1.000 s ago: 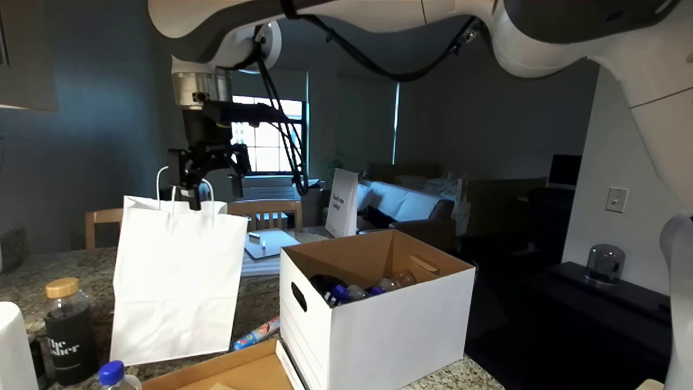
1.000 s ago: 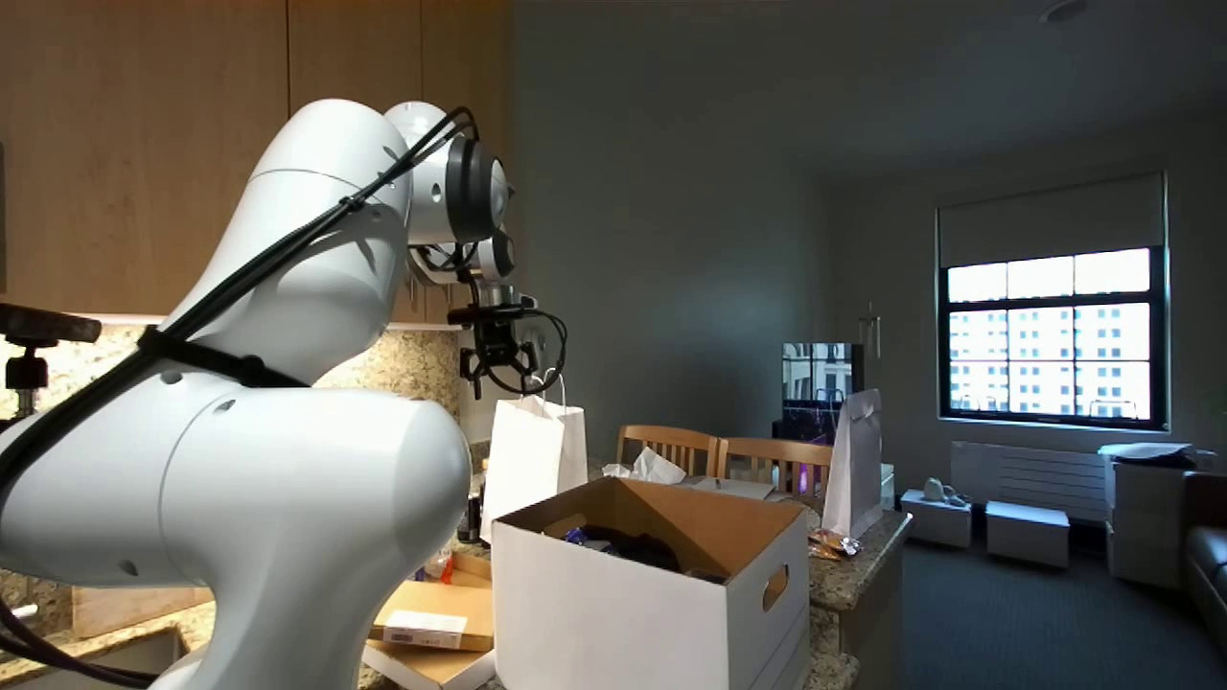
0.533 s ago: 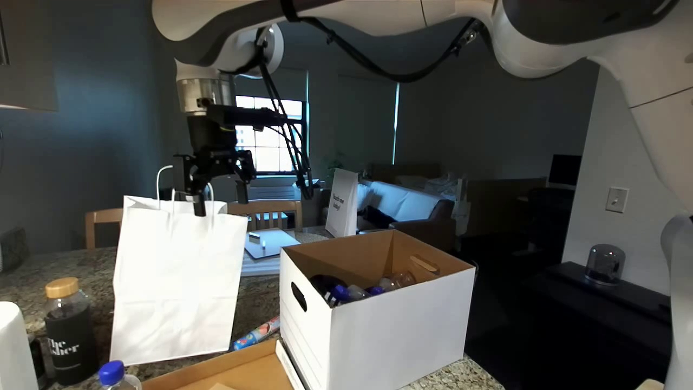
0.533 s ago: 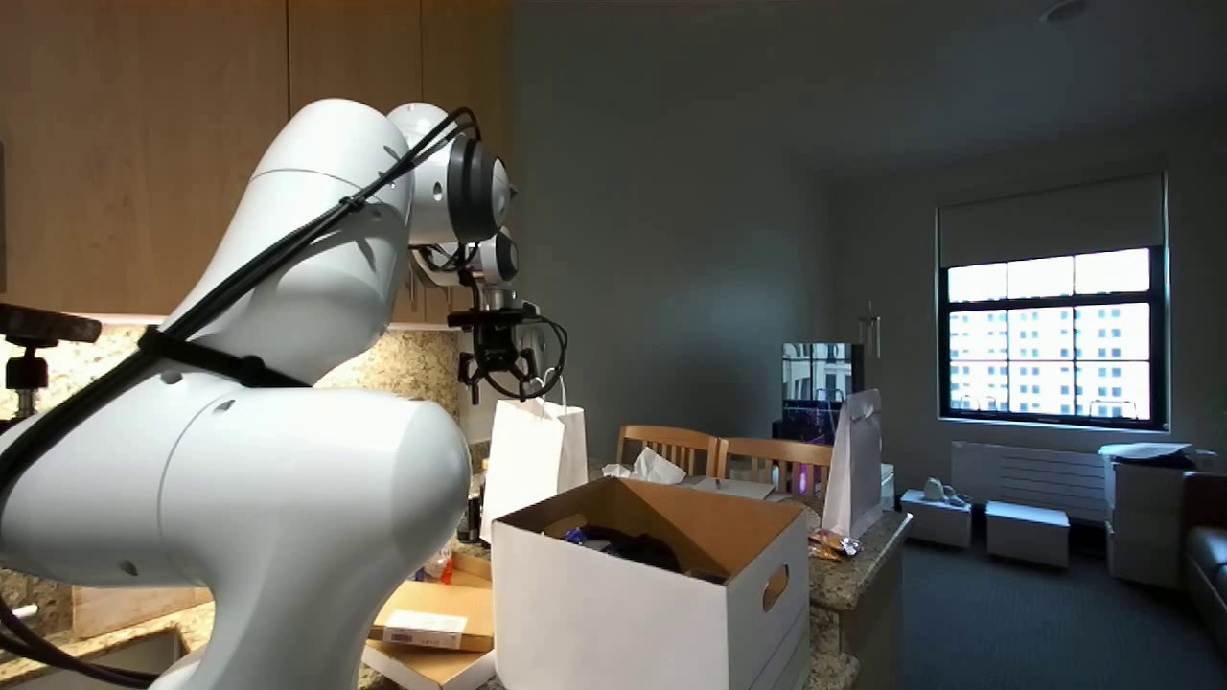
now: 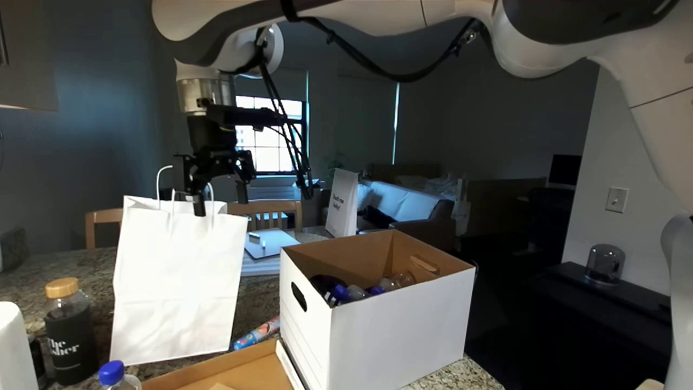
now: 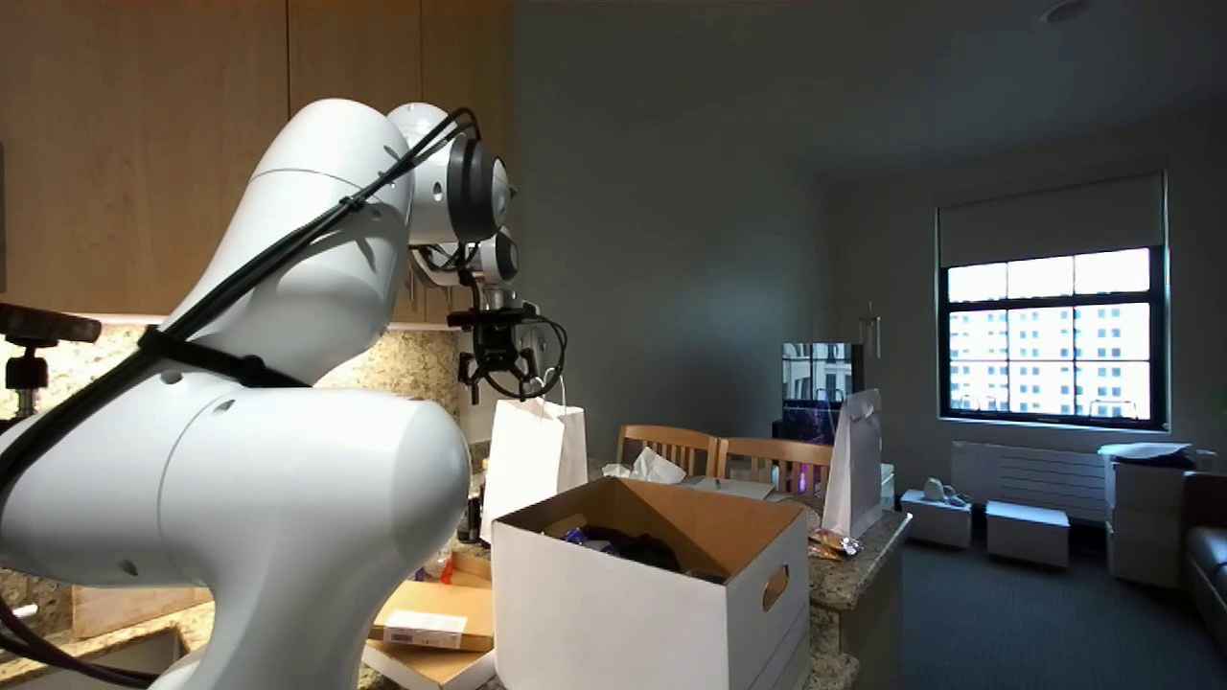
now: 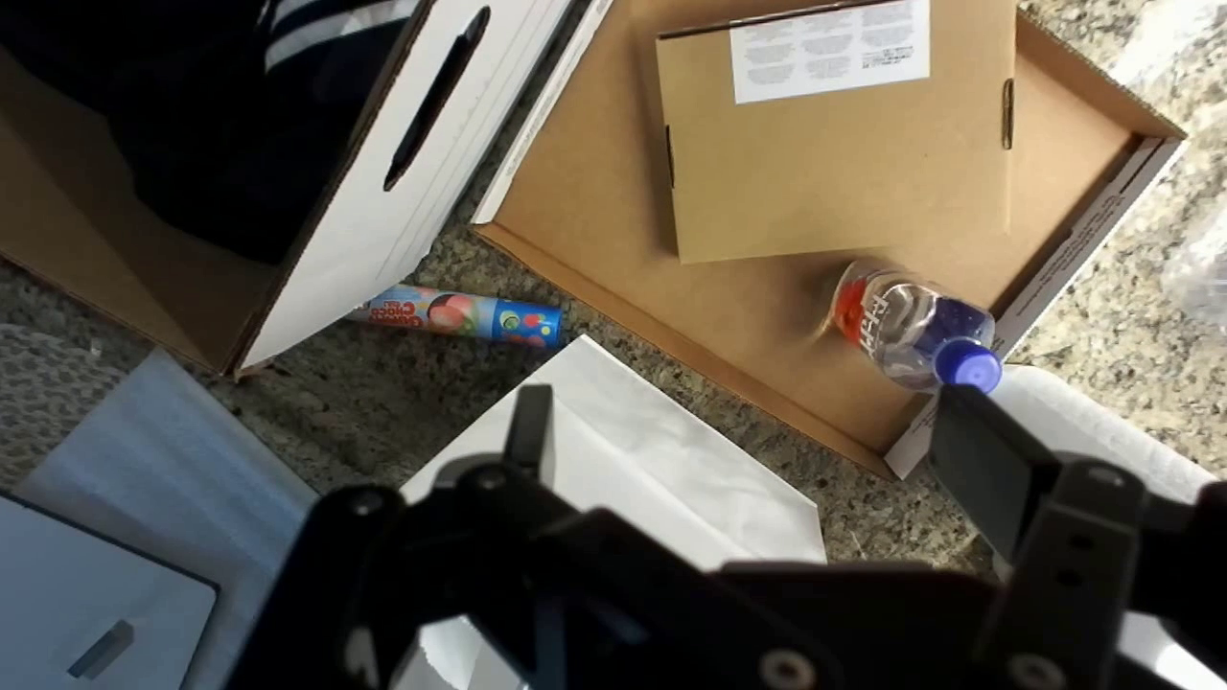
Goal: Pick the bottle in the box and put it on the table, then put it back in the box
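Plastic, clear and blue-capped, the bottle [image 7: 911, 331] stands in a tan cardboard tray [image 7: 594, 192], outside the white box [image 5: 400, 330]; other blue caps [image 5: 340, 294] show inside the box, so we only judge this bottle to be the one meant; the black gripper [image 5: 221, 198] hangs by the handles [image 5: 158, 187] of a white paper bag [image 5: 178, 287], spread wide, holding nothing; whether it touches them we cannot tell; lowering there could snag them and topple the bag; a sideways knock could tip the bottle; the box's tall edges could clip it going in; we find most room above the tray's low rim and the box's uncovered top.
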